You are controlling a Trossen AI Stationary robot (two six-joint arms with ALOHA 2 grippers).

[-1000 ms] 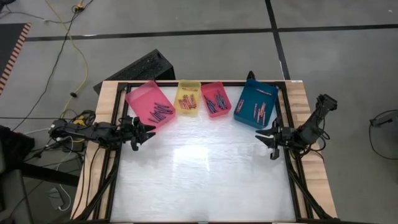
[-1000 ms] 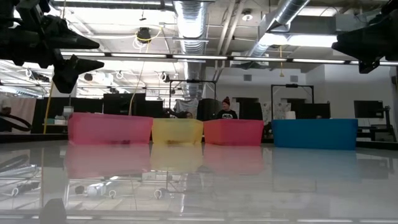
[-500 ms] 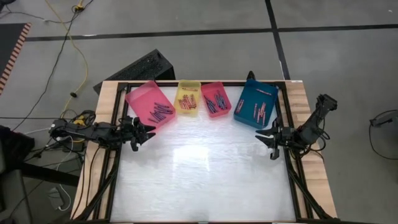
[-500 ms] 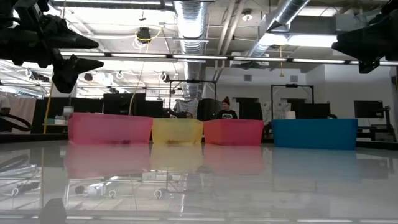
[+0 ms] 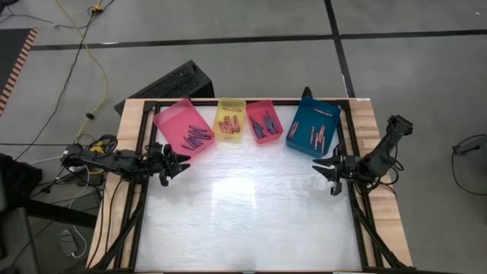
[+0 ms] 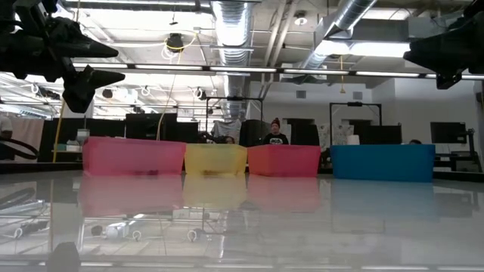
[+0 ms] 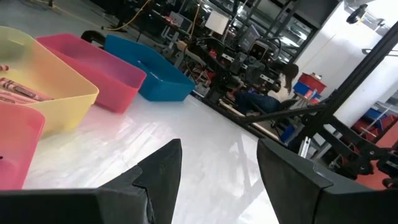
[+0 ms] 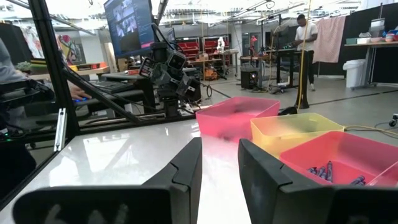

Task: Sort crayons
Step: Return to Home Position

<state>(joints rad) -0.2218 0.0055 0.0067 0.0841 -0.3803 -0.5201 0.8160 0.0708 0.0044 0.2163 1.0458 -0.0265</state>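
Crayons (image 5: pixel 196 137) in trays (image 5: pixel 173 118) on glossy white table (image 5: pixel 243 217), workshop (image 6: pixel 227 23) bkgd.

The left arm (image 5: pixel 114 160) lies stretched low and almost level along its own side. The left gripper (image 5: pixel 181 162) points inward toward the other arm, with its two fingers spread apart. Across from it, the right arm (image 5: pixel 383 148) is bent at the elbow. The right gripper (image 5: pixel 324 176) likewise faces inward, held low, with its fingers parted.

Overhead straight down, low level across table (image 5: pixel 243 217), sharing trays (image 5: pixel 173 116)
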